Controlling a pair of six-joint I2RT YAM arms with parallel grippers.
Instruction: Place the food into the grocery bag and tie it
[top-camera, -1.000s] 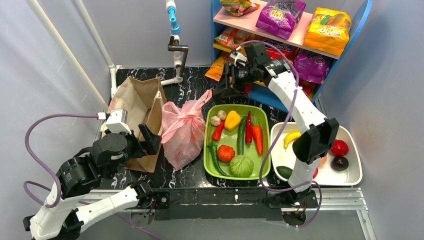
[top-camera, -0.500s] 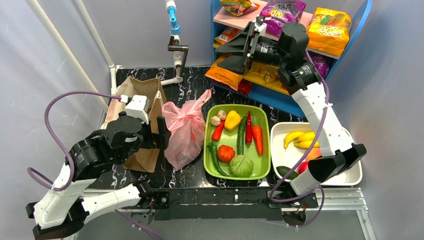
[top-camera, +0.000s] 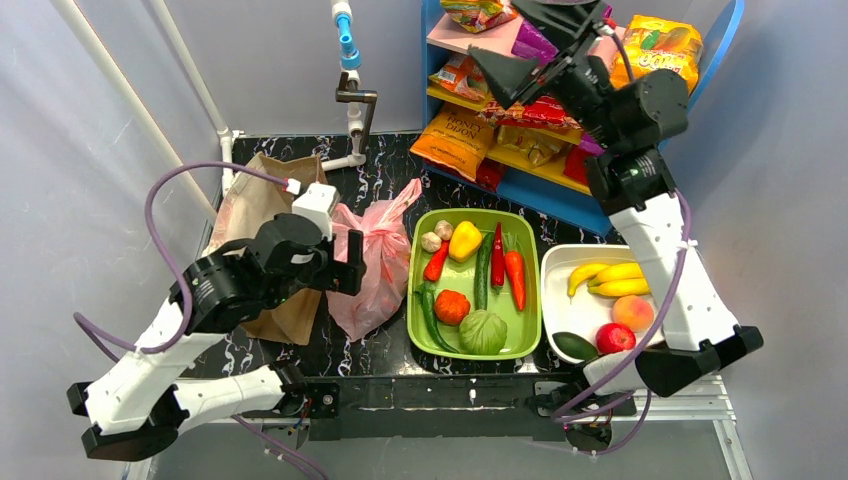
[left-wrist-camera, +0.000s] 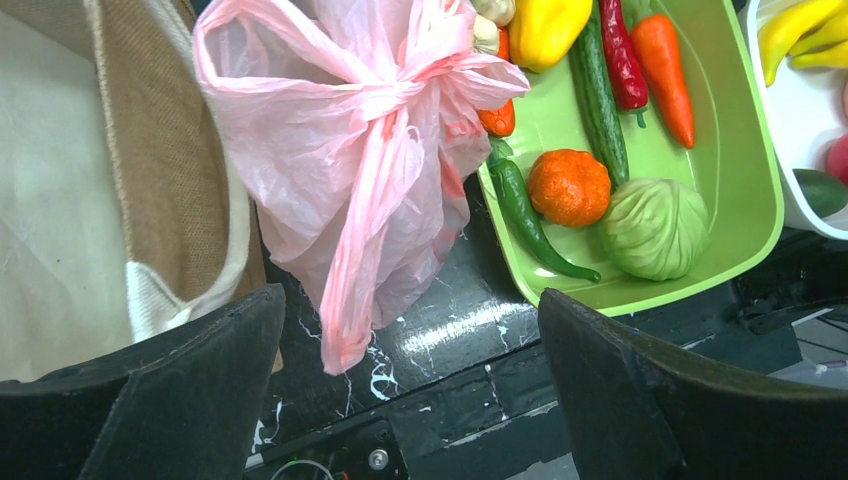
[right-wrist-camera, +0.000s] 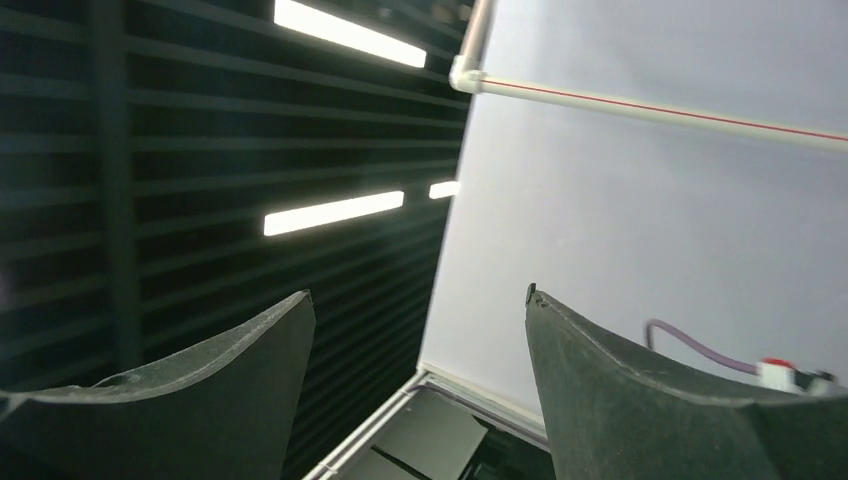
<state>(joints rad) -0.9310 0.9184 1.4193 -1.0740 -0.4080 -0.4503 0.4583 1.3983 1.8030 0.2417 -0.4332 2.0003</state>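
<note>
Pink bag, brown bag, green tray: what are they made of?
Pink bag: thin plastic film, translucent and glossy, finely crinkled. Brown bag: probably coarse woven cloth, matte, flat walls holding shape. Green tray: likely moulded hard plastic, smooth, slight sheen, rounded rim.

Thin crinkly pink plastic bag (left-wrist-camera: 350, 170), glossy green tray (left-wrist-camera: 745, 190)

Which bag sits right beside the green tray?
The pink plastic bag, against the green tray; the brown cloth bag is on its far side.
</note>
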